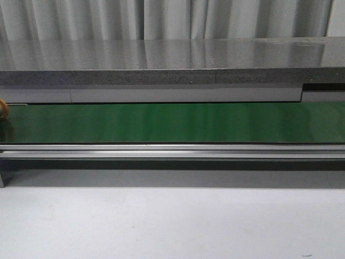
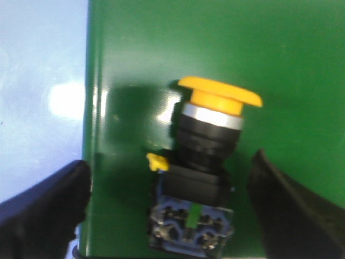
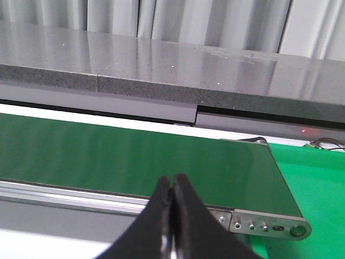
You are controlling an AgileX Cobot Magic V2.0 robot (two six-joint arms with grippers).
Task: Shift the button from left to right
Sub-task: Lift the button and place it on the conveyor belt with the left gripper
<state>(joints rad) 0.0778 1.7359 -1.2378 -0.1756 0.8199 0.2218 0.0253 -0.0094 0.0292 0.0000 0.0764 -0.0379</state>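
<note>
At the far left edge of the front view, only a sliver of the button (image 1: 2,109) showed, on the green conveyor belt (image 1: 172,123). In the left wrist view it lay on its side on the belt, its long axis running from the yellow-orange cap at one end to the black body and terminal block at the other. The left gripper (image 2: 178,208) was spread wide, its dark fingers (image 2: 46,210) flanking the button without touching it. The right gripper (image 3: 171,221) was pressed together in front of the belt's right end. Behind the belt ran a grey stone counter (image 1: 172,62) and pale curtains (image 1: 172,19); a white table (image 1: 172,224) lay in front.
</note>
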